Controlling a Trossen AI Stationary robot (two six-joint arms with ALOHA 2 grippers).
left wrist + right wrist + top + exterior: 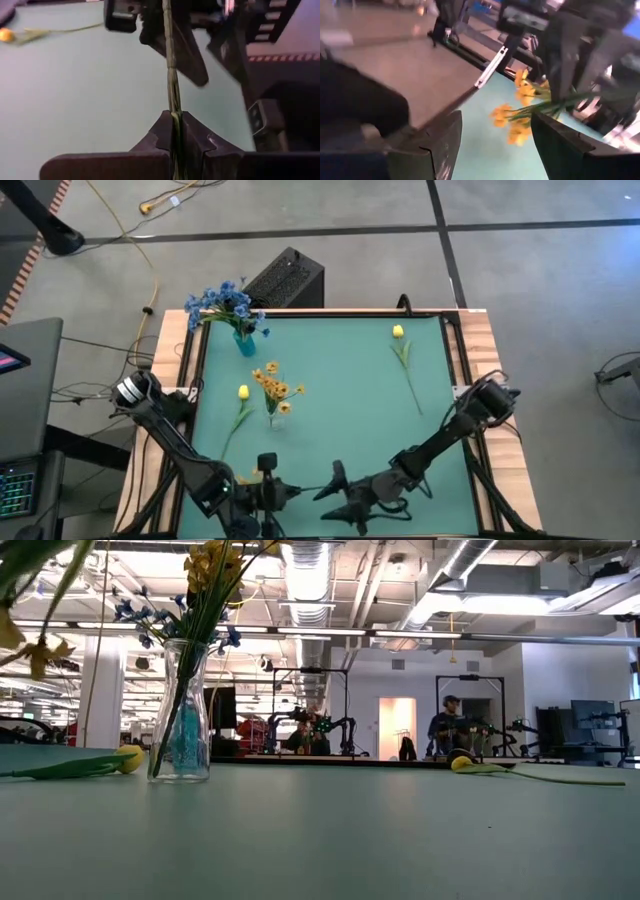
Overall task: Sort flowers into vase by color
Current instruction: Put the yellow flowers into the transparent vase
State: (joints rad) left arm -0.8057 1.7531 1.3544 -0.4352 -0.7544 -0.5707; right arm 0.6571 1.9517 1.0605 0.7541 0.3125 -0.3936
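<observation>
Blue flowers [228,304] stand in a vase [244,342] at the far left. Yellow sprays [276,387] stand in a clear vase [183,710] nearer the middle. Two yellow bud stems lie flat on the mat, one [240,408] by the clear vase and one [404,358] at the far right. At the near edge my left gripper [297,492] is shut on a yellow spray's green stalk [170,55]. The spray's blossoms [520,115] sit back beside the left wrist. My right gripper [337,490] faces it, open, and the stalk's bare end points at it. My left gripper pinches the green stalk [174,116] between its two fingertips. The stalk runs along the fingers and sticks out ahead of them toward the table's right. The fingers come from the left, slanting down a little. The spray is lifted clear of the mat.
The green mat [340,410] lies bare between the vases and the right bud stem. A wooden frame [482,350] borders the mat. A black box [285,278] sits beyond the far edge. People and other robot arms show in the room behind.
</observation>
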